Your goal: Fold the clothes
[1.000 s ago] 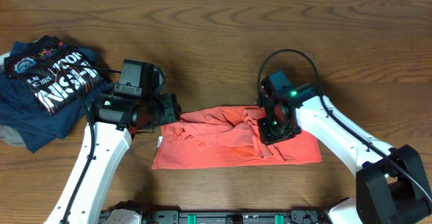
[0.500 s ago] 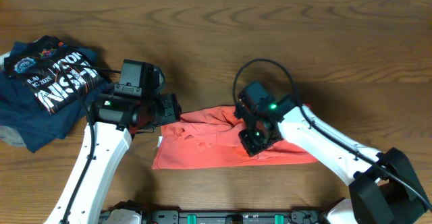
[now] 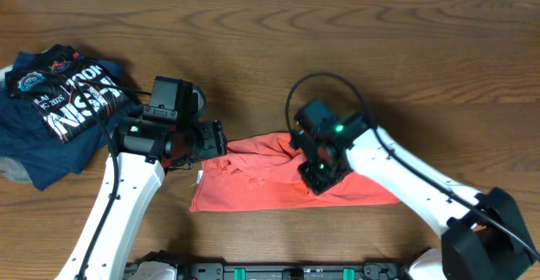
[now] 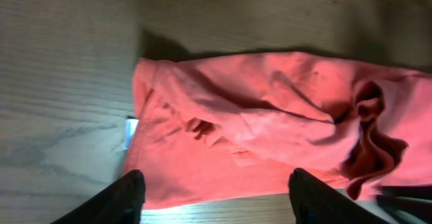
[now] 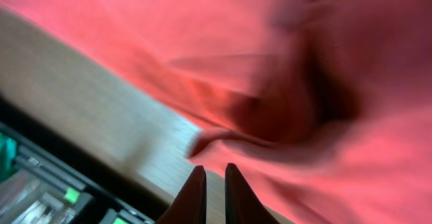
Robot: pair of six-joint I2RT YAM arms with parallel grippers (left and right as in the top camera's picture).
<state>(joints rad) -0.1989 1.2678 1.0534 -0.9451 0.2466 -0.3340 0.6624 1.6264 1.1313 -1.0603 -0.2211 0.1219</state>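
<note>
The coral-red T-shirt (image 3: 261, 183) lies crumpled and stretched out flat on the wooden table; no lettering shows. It fills the left wrist view (image 4: 256, 136) and the right wrist view (image 5: 337, 82). My left gripper (image 3: 218, 138) is open and empty, hovering over the shirt's left end (image 4: 216, 197). My right gripper (image 3: 315, 170) sits over the bunched middle of the shirt. Its fingers (image 5: 214, 183) are pressed together with nothing seen between them, just off a raised fold near the shirt's front edge.
A pile of navy shirts with white lettering (image 3: 59, 103) lies at the far left. A white tag (image 4: 129, 131) sticks out at the red shirt's left edge. The table's front edge and a dark rail (image 5: 40, 177) are close to the right gripper.
My right gripper has moved left along the shirt, from its right part to its middle. The cloth is more bunched there. The left arm has not moved.
</note>
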